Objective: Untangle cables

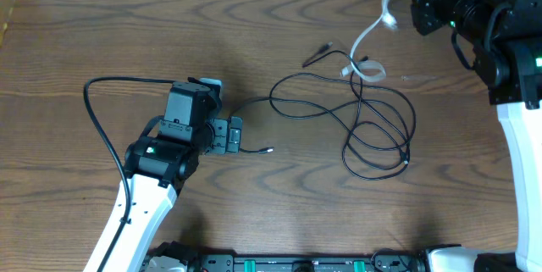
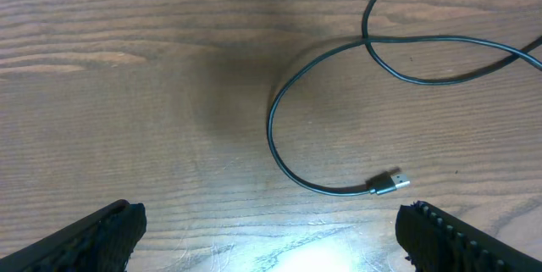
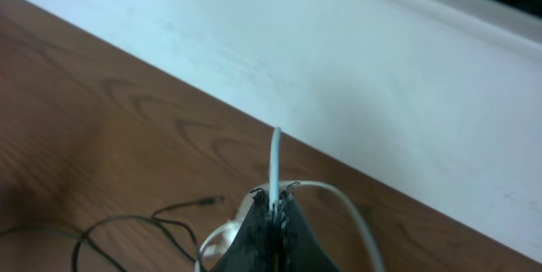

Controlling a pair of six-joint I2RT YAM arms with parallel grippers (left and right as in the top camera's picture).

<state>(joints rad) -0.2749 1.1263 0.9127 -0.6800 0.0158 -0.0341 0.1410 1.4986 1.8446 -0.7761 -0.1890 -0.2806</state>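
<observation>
Status report, taken from the remote station.

**Step in hand:** I judge the separation of the 2 cords to be under way, with the white one being drawn clear toward the far right corner.

**Right gripper** (image 3: 273, 217): pressed together and pinching the white cable (image 3: 274, 162). A short end stands up above the fingers and the rest curves away beside them. Overhead, this arm sits high at the far right edge of the table (image 1: 127, 35), and the white cord runs from it down to a small loop lying on the wood.

**Left gripper** (image 1: 235, 136): spread wide and holding nothing. It hovers well above the table at the left of the tangle. Its wrist view shows bare wood between the fingertips.

**Black cable** (image 2: 271, 132): it lies flat in several loose loops at centre right. 1 end trails left and finishes in a small plug (image 2: 389, 183) just ahead of the open left fingers. The other black end lies near the white loop.

**Point of doubt:** the white loop and the black strands overlap at 1 spot. The overhead view is too coarse for me to say whether they are threaded through each other or merely crossing.

**Next move, in my judgement:** the left arm should come down on the black cord near its plug and close on it, anchoring it or drawing it leftward. The right arm can then carry the white cord away. The cord is far thinner than the fingers, so the closing must be centred and low against the wood, or it will slip out.
</observation>
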